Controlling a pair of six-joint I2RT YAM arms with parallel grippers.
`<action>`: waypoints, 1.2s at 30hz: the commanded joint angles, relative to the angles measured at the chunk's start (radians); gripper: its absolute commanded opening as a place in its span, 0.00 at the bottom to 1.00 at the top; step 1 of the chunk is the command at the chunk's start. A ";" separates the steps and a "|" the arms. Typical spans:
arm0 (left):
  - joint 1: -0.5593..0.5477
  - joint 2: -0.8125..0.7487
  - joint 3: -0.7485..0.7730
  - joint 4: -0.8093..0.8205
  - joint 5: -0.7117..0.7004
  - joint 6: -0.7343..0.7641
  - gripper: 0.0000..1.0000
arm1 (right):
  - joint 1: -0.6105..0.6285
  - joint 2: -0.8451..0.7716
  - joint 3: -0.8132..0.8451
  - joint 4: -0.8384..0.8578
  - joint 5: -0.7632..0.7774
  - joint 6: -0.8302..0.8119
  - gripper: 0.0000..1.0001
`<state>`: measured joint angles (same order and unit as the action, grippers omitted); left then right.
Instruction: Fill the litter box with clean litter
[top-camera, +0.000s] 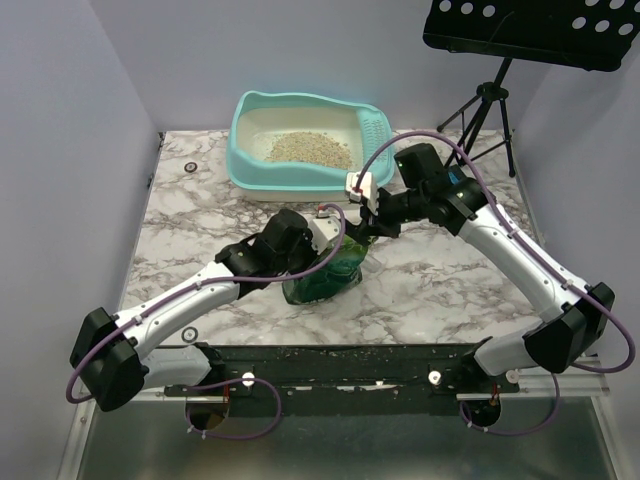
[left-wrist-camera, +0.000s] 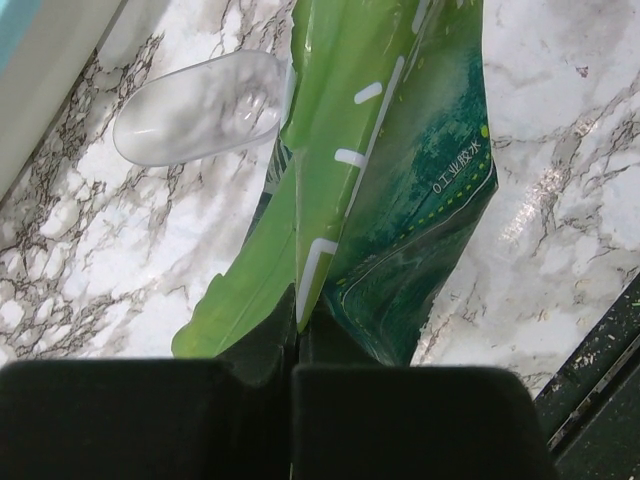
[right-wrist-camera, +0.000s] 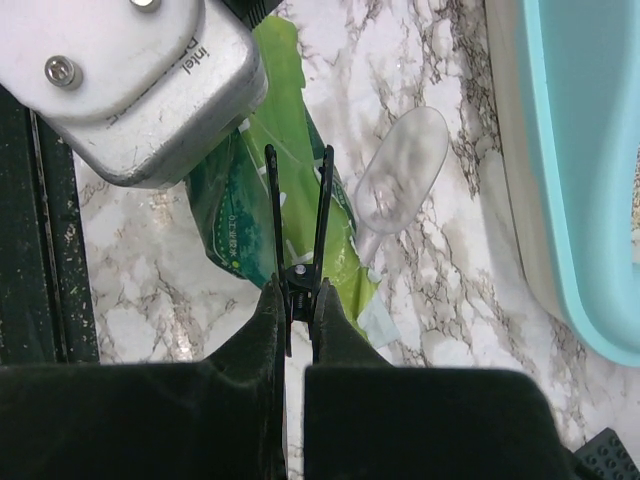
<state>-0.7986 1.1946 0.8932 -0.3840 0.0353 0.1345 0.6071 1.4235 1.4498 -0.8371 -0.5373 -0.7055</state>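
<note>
Green pouch (top-camera: 330, 275) held near litter box (top-camera: 290, 178).
Left gripper (left-wrist-camera: 297, 355) clamped on pouch; right gripper (right-wrist-camera: 297, 302) pinching black clip (right-wrist-camera: 298, 274), seemingly on pouch.

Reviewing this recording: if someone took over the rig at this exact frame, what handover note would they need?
Left gripper: shut on an edge of the green pouch, which sits between the arms on the near side of the litter box.
Right gripper: shut on the black clip over the pouch; whether the clip grips the pouch cannot be told.
Box: a small patch of litter in the middle, slotted scoop at its right wall. A clear scoop lies on the table beside the pouch.
Left to do: free the clip, open the pouch, pour.
</note>
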 joint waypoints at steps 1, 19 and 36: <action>-0.001 0.000 -0.037 0.007 0.021 -0.007 0.00 | -0.004 0.028 0.052 -0.030 -0.049 -0.052 0.00; -0.001 -0.029 -0.042 0.019 0.031 -0.004 0.00 | 0.000 0.107 0.127 -0.117 -0.155 -0.275 0.00; -0.001 -0.035 -0.028 0.008 0.028 -0.016 0.00 | 0.040 0.158 0.132 -0.134 -0.132 -0.253 0.00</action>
<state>-0.7982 1.1618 0.8558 -0.3492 0.0357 0.1341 0.6296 1.5326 1.5551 -0.9314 -0.6556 -0.9569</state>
